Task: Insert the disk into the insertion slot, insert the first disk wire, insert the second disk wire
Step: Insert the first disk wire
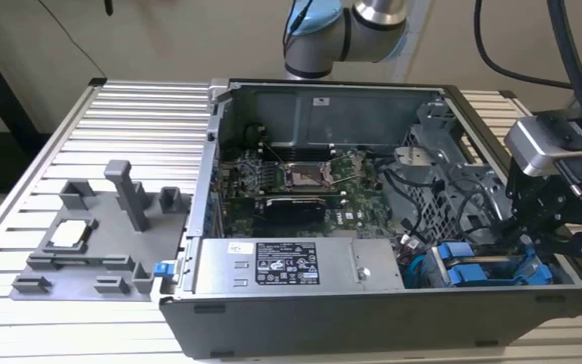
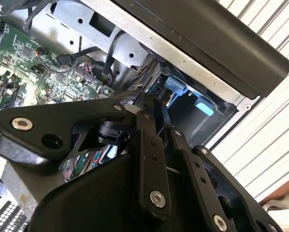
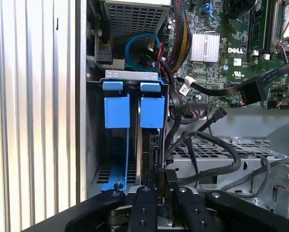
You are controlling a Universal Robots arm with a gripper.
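Blue-framed disk (image 3: 151,113) stood in the insertion slot (image 3: 132,75), with the end effector (image 3: 162,178) pressed together at its edge. Insertion step judged in hand; seating would require a straight, aligned push.

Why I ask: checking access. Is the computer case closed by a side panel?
No; in the exterior view the computer case lies open, its green motherboard exposed.

Black cables (image 3: 173,108) tight beside the insertion slot (image 3: 132,74), case wall (image 3: 81,121) close on its other side.
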